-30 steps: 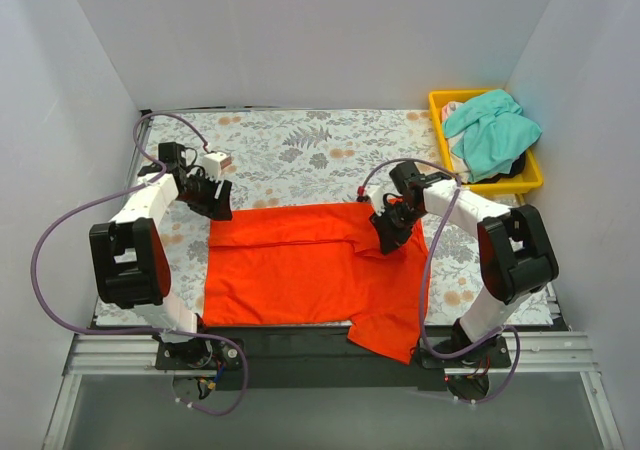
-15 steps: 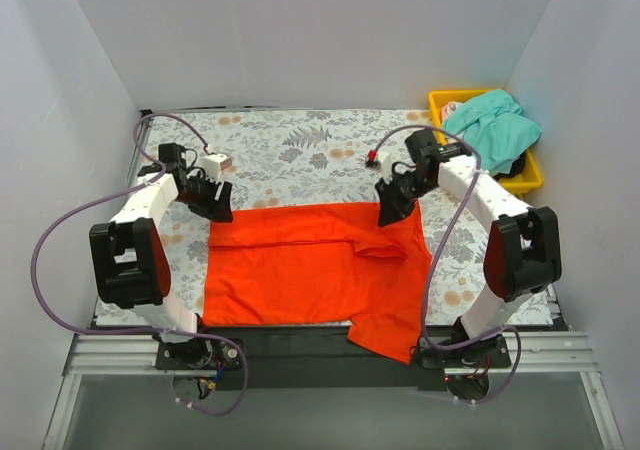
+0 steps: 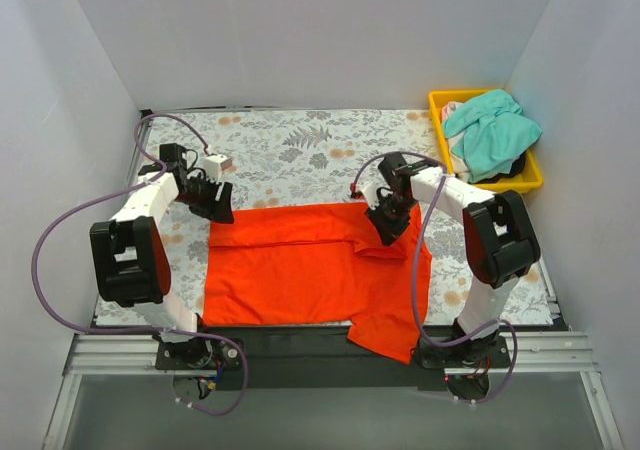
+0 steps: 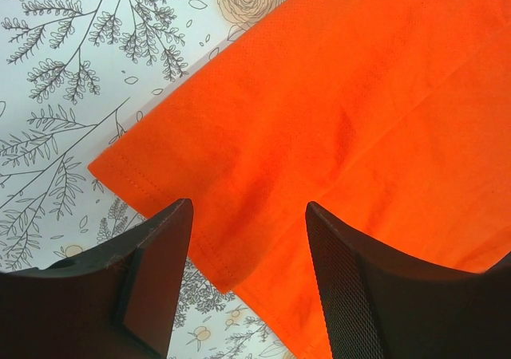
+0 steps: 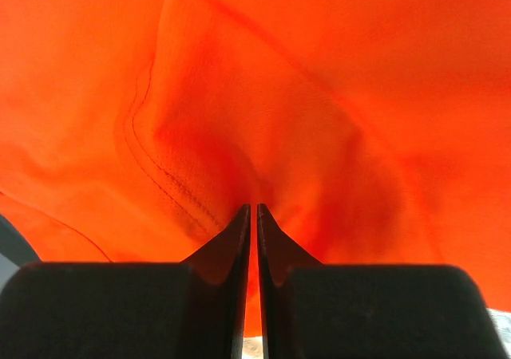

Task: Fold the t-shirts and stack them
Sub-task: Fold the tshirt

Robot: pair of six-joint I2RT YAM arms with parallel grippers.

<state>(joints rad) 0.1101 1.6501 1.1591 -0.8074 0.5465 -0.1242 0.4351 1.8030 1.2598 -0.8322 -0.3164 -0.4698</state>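
Observation:
The orange-red t-shirt (image 3: 300, 270) lies spread on the floral table cloth, with its near right part hanging over the front edge. My left gripper (image 3: 218, 208) is open just above the shirt's far left corner; in the left wrist view (image 4: 248, 206) its jaws straddle the hemmed corner of the shirt (image 4: 335, 96). My right gripper (image 3: 388, 225) is at a fold on the shirt's far right. In the right wrist view (image 5: 253, 207) it is shut, with the cloth (image 5: 319, 72) bunched at its tips. The teal-green t-shirt (image 3: 492, 135) lies crumpled in the bin.
The yellow bin (image 3: 508, 185) stands at the far right corner, holding other cloth under the teal shirt. White walls enclose the table on three sides. The floral cloth (image 3: 300, 150) stretches behind the orange shirt.
My right gripper swung out towards the far right and has come back down onto the fold at the shirt's far right. The left gripper has stayed put.

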